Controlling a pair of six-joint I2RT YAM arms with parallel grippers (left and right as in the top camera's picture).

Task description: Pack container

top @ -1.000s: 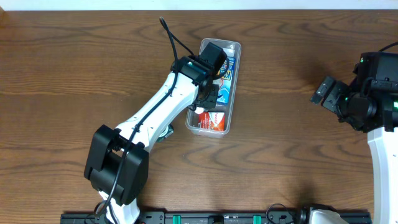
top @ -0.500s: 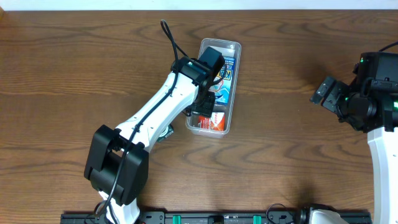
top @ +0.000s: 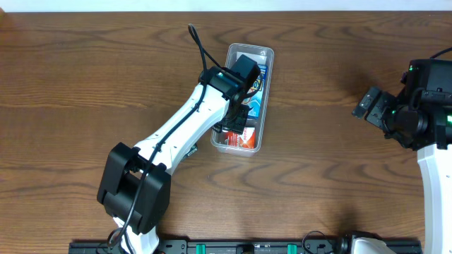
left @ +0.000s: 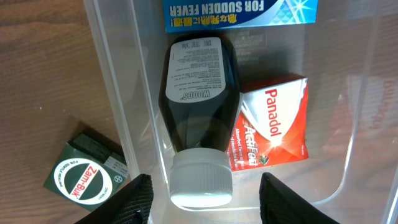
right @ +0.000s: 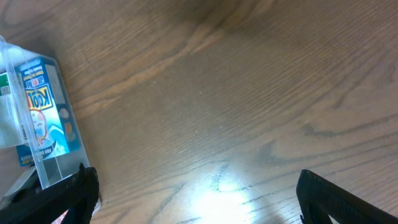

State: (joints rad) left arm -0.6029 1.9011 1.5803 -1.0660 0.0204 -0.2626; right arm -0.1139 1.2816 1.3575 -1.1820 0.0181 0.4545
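Observation:
The clear container point(top: 270, 53) stands lengthwise at the table's middle. In it lie a blue Kool Fever box point(top: 259, 99), a red Panadol box point(top: 241, 139) and a dark bottle point(left: 199, 93) with a white cap. My left gripper point(top: 236, 127) hovers over the container's near end. In the left wrist view it point(left: 214, 199) is open, its fingers either side of the bottle's cap and apart from it. The container's wall point(left: 118, 99) runs past the left finger. My right gripper point(top: 367, 104) is open and empty over bare table at the far right, as the right wrist view point(right: 196, 199) shows.
A green and white Zam-Buk tin point(left: 84, 175) lies on the table just outside the container's left wall. The right wrist view shows the container's end with the Kool Fever box point(right: 45, 118) at its left edge. The table is brown wood.
My left arm has shifted slightly over the container, toward its near end. The right arm has not moved.

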